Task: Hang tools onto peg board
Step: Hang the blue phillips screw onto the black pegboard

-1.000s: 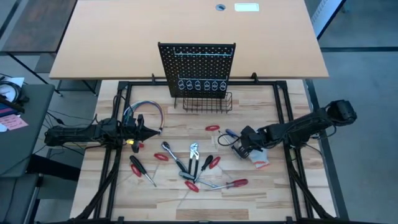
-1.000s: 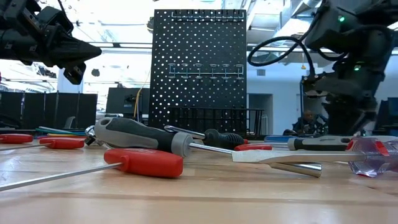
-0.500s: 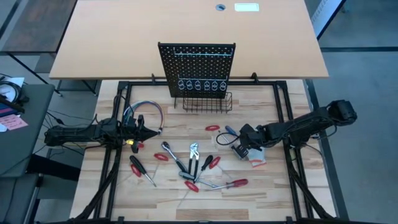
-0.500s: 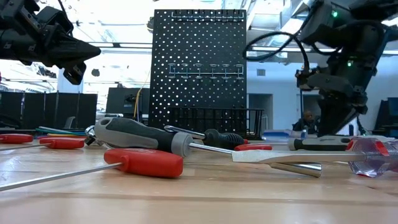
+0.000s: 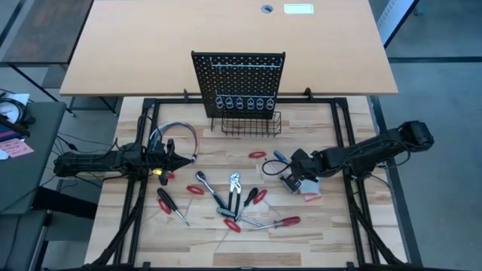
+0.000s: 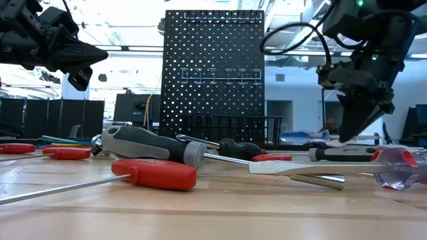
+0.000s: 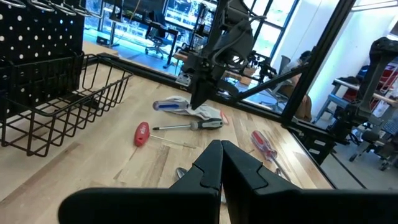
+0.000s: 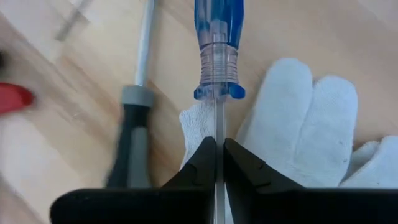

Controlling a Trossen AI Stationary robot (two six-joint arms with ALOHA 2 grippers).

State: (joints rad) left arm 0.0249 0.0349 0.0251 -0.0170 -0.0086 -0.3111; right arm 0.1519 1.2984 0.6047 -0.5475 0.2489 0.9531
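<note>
Right claw (image 8: 216, 163) clenched on the blue-handled screwdriver's shaft (image 8: 218, 118) over the white glove (image 8: 305, 118), right of the scattered tools (image 5: 233, 197). Left claw (image 5: 181, 159) clenched, hovering at desk's (image 5: 316, 241) left. Peg board (image 5: 239, 81) stands at far edge.

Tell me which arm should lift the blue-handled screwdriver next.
Right. The right gripper is already shut on the blue-handled screwdriver, on its shaft over the white glove. The left gripper waits shut beside the cable bundle.
</note>
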